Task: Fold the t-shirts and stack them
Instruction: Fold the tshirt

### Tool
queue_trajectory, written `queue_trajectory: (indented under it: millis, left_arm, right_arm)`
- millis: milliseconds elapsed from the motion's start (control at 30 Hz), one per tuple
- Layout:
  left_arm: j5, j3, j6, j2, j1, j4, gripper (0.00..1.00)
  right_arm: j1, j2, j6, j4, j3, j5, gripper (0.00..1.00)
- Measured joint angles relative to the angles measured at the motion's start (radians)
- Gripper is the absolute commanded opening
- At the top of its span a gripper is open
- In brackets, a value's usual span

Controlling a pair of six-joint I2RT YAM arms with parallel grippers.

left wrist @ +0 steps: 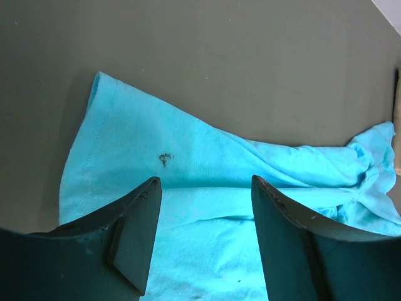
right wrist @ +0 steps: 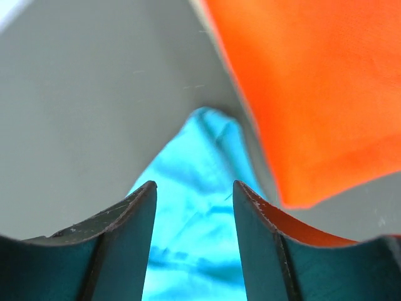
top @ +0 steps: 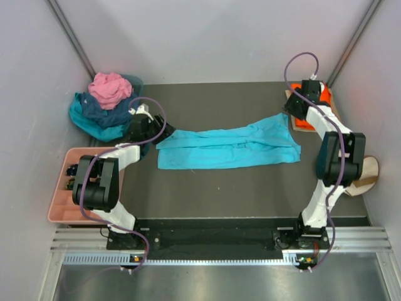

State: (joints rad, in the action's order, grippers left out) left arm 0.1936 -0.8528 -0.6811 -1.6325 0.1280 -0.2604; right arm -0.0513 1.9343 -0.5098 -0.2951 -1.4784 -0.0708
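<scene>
The left gripper (left wrist: 205,182) and right gripper (right wrist: 194,185) are spread, holding nothing. The turquoise t-shirt (top: 229,147) looks half folded; the heap of t-shirts (top: 106,103) in the table's far-left corner waits.

I count five t-shirts: one turquoise t-shirt (top: 229,147) in the centre, one orange t-shirt (top: 324,95) at 2 o'clock, and three in a pile at 10 o'clock, namely one pink t-shirt (top: 109,88), one navy t-shirt (top: 108,110) and one teal t-shirt (top: 94,125). There are two arms, the left arm (top: 100,182) and the right arm (top: 335,157), one pink tray (top: 59,200) at 8 o'clock and one cream bag (top: 371,168) at 4 o'clock.
</scene>
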Motion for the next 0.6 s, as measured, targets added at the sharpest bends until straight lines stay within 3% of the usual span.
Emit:
queue_trajectory:
  millis: [167, 400, 433, 500, 533, 600]
  left_arm:
    - [0.001, 0.000, 0.000, 0.000, 0.000, -0.001, 0.64]
    - [0.002, 0.000, 0.000, -0.002, 0.000, -0.001, 0.68]
    - [0.003, 0.000, 0.000, -0.003, 0.000, -0.001, 0.76]
    - [0.003, 0.000, -0.001, -0.006, 0.001, -0.001, 0.81]
    - [0.003, 0.000, -0.001, -0.006, 0.002, -0.001, 0.89]
    - [0.003, 0.000, -0.002, -0.007, 0.002, -0.001, 0.94]
  right_arm:
    - [0.026, -0.143, 0.031, 0.015, 0.058, 0.106, 0.54]
    - [0.180, -0.093, 0.065, -0.002, 0.057, 0.292, 0.71]
    - [0.200, -0.073, 0.064, -0.005, 0.057, 0.318, 0.73]
    - [0.228, -0.033, 0.063, -0.004, 0.057, 0.371, 0.76]
    - [0.235, -0.010, 0.061, -0.005, 0.057, 0.396, 0.76]
    - [0.235, 0.024, 0.053, -0.004, 0.057, 0.432, 0.78]
